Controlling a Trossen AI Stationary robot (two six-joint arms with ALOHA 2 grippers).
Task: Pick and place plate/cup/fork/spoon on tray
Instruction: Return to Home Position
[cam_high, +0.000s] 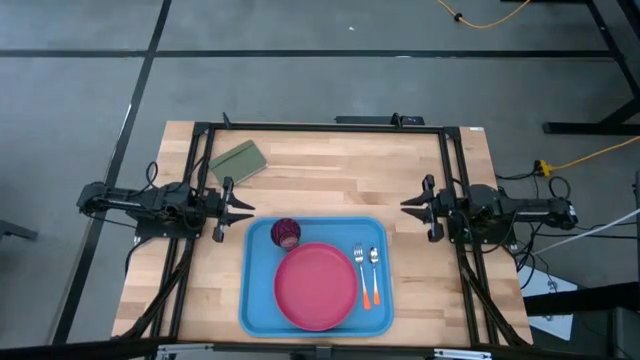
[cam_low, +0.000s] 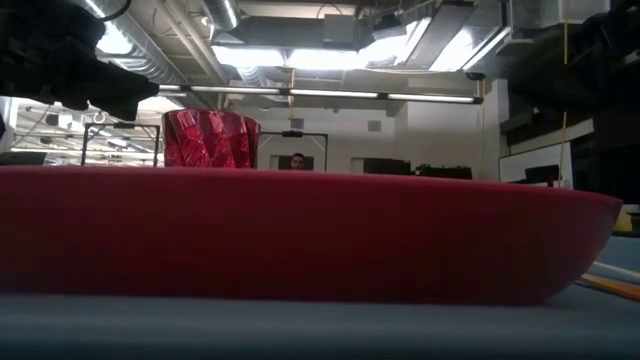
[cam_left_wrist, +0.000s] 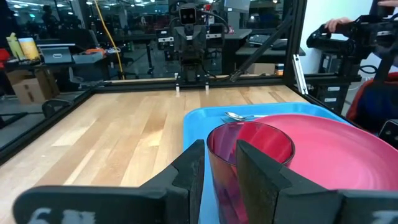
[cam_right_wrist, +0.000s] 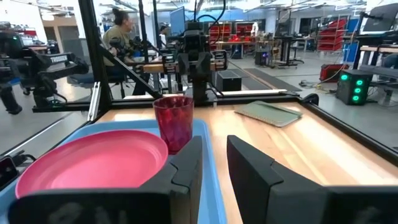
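Note:
The light-blue tray (cam_high: 258, 300) lies at the table's near middle. On it rest the pink-red plate (cam_high: 316, 285), the dark red cup (cam_high: 286, 233) upright at its far left corner, and the fork (cam_high: 361, 272) and spoon (cam_high: 374, 270) side by side at its right, orange handles toward the near edge. My left gripper (cam_high: 245, 210) hovers open just left of the tray's far left corner, its fingers pointing at the cup (cam_left_wrist: 249, 146). My right gripper (cam_high: 408, 205) hovers open just right of the tray's far right corner. Neither holds anything.
An olive-green pad (cam_high: 237, 160) lies on the wood at the far left. A black frame (cam_high: 320, 127) runs round the table's far and side edges. A person (cam_right_wrist: 121, 31) sits beyond the table's left side. Bare wood lies far of the tray.

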